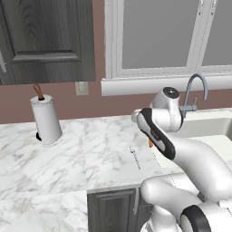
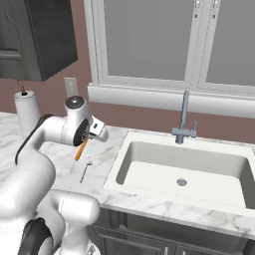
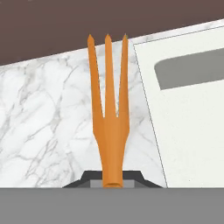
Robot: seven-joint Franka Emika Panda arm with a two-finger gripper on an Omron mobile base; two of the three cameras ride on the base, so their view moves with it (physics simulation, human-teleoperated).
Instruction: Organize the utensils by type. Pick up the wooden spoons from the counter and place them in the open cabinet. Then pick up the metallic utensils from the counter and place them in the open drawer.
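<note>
Currently, one paper towel roll (image 1: 45, 118) is standing upright at the far left of the counter (image 1: 90, 154), near the back wall and below one dark upper cabinet (image 1: 45, 41). One wall outlet (image 1: 82, 88) is sitting on the wall just right of the roll.

Moving right, one silver-white utensil (image 2: 85, 169) is lying flat on the marble, near the front edge and just left of the sink (image 2: 149, 149). In the left base view the same piece (image 1: 135, 157) is appearing as a thin pale line beside the arm.

Above and slightly behind it, the gripper (image 2: 85, 137) is clamping one orange utensil (image 2: 80, 148), which is hanging down from the jaws at a slant, clear of the counter. In the hand view this piece (image 3: 108, 109) is showing as a three-pronged fork, its stem sitting between the two dark finger tips and its prongs pointing away from the hand over the marble, just beside the sink's rim. The jaws are standing nearly together on the stem. The silver-white utensil is lying below and apart from the held fork, not touching it.

Further right, one sink basin is sitting set into the counter, with one grey faucet (image 2: 184, 119) rising behind it below the window (image 2: 149, 40).
</note>
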